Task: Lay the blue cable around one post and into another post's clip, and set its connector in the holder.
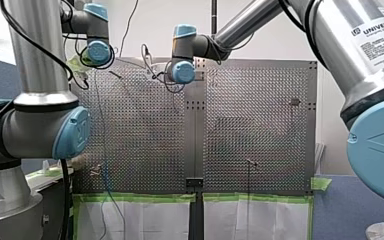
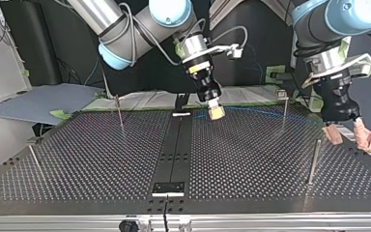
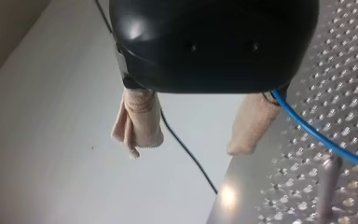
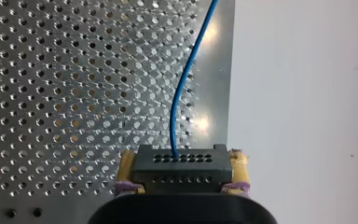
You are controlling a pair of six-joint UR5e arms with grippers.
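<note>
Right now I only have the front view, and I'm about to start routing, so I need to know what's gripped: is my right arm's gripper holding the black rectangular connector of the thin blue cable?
Observer: Yes. In the right wrist view the right gripper is shut, its yellow pads on either side of the black rectangular connector. The thin blue cable leaves the connector's face and runs out over the perforated metal table.
Operator: And my left gripper, does it have the cable?
Observer: No. The left wrist view shows the left gripper open, its beige pads apart with nothing between them. The cable passes beside one pad, outside the gap.
</note>
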